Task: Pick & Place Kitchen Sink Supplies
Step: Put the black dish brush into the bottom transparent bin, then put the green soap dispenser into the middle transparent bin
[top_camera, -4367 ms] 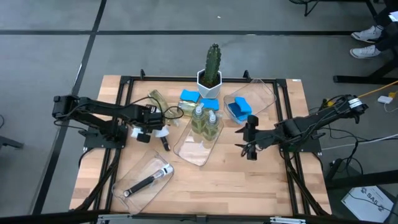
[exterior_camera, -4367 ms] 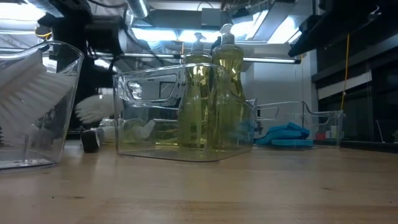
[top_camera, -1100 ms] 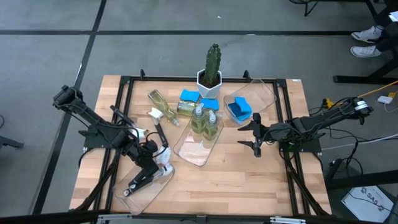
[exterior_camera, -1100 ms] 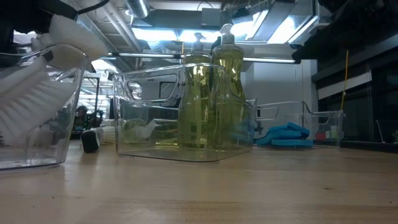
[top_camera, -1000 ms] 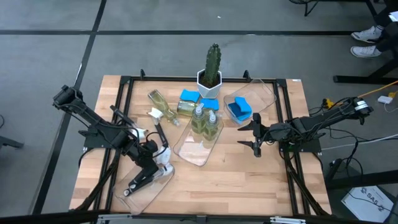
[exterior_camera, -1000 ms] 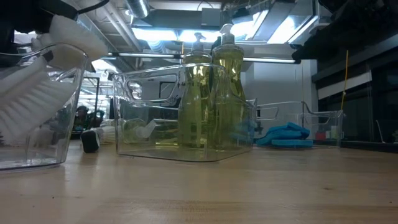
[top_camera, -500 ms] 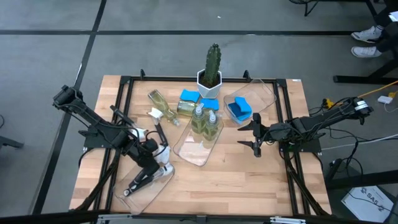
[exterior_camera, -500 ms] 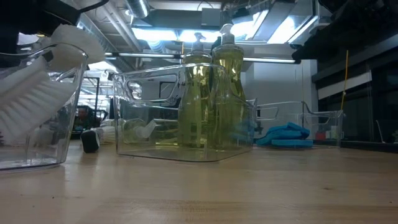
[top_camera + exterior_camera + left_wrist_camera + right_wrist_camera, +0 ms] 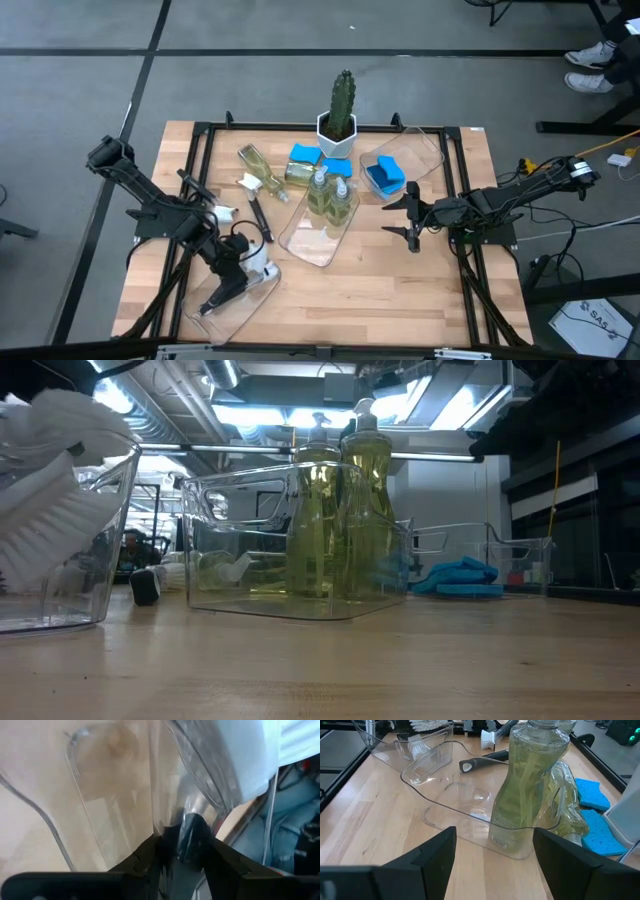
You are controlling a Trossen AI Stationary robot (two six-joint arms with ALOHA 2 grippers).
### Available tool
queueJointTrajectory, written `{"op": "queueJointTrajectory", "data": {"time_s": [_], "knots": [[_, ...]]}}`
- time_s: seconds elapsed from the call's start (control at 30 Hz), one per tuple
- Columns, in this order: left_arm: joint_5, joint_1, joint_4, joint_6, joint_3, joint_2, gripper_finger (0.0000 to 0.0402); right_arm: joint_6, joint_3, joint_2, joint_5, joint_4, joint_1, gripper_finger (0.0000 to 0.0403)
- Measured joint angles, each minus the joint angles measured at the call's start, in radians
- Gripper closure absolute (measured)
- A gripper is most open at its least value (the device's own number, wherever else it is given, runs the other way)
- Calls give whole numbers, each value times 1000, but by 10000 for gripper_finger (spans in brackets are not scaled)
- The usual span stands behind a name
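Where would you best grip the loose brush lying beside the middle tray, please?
Probably mid-handle, from straight above, with the tool's fingers across it: the brush lies flat on the table, its black handle slim and bare, its white head bulkier.

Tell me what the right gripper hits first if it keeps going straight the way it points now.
Most likely the near wall of the clear tray right ahead of the right gripper, then the upright bottle standing inside it. Depth is hard to judge, but nothing else shows in between.
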Motion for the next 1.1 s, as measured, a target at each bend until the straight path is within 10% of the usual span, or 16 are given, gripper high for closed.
{"op": "queueJointTrajectory", "data": {"time_s": [0.67,1.1], "knots": [[-57,-24,-37,-67,-6,3,177,11,0,0,0,0,0,141],[110,80,-38,19,-5,-81,210,14,0,0,0,0,0,141]]}}
